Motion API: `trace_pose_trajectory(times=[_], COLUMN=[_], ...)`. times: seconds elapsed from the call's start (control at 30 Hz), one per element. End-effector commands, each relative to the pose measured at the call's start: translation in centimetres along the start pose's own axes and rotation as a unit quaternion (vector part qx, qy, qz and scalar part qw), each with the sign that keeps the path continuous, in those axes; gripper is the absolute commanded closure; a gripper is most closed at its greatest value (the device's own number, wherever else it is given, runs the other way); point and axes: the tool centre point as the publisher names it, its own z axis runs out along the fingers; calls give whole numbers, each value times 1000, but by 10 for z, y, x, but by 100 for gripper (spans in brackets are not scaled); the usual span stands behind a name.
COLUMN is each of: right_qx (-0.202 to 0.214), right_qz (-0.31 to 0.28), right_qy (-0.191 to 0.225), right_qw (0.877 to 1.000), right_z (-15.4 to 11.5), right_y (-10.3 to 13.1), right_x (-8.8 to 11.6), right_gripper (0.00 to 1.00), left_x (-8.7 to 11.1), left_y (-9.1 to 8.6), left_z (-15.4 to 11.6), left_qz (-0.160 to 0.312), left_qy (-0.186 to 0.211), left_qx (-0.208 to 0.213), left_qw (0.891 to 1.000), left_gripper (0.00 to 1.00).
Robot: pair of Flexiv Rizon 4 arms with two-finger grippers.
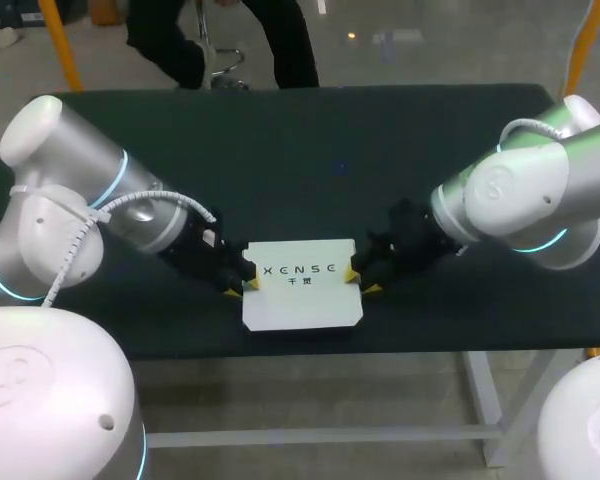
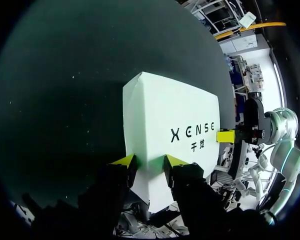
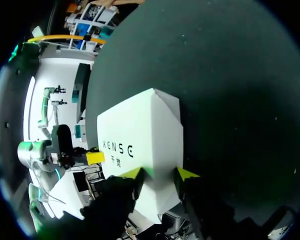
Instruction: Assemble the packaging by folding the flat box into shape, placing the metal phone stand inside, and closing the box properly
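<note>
I see the white box [image 1: 300,296] lying flat on the dark table [image 1: 310,150], printed face up, with its long axis running from one gripper to the other. The left gripper [image 1: 249,279] meets one short end and the right gripper [image 1: 361,281] the other. Both have their fingers parted, with the tips on either side of the box's ends and clamping them.

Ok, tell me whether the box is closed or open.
Closed, as far as shows: the box lies flat, its printed top unbroken, no flap standing up.
</note>
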Motion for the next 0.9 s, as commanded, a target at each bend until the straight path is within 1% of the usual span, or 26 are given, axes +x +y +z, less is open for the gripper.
trace_pose_trajectory(times=[0.03, 0.23, 0.4, 0.63, 0.9], right_qx=[1, 1, 2, 9, 18], right_qz=[-1, 1, 3, 9, 15], right_qy=[8, 16, 16, 10, 5], right_qw=[1000, 1000, 1000, 1000, 1000], right_z=[8, 12, 11, 8, 6], right_y=[0, 1, 2, 3, 5], right_x=[-1, 2, 6, 10, 14], right_gripper=[55, 54, 54, 53, 53], left_x=[0, 6, 8, 9, 12], left_y=[3, 6, 6, 4, 2], left_z=[11, 13, 9, 4, 0], left_qz=[3, 7, 6, -5, -14], left_qy=[8, 14, 16, 10, 2], left_qx=[-3, -10, -16, -30, -37], left_qw=[1000, 1000, 1000, 999, 999], left_gripper=[62, 61, 62, 60, 59])
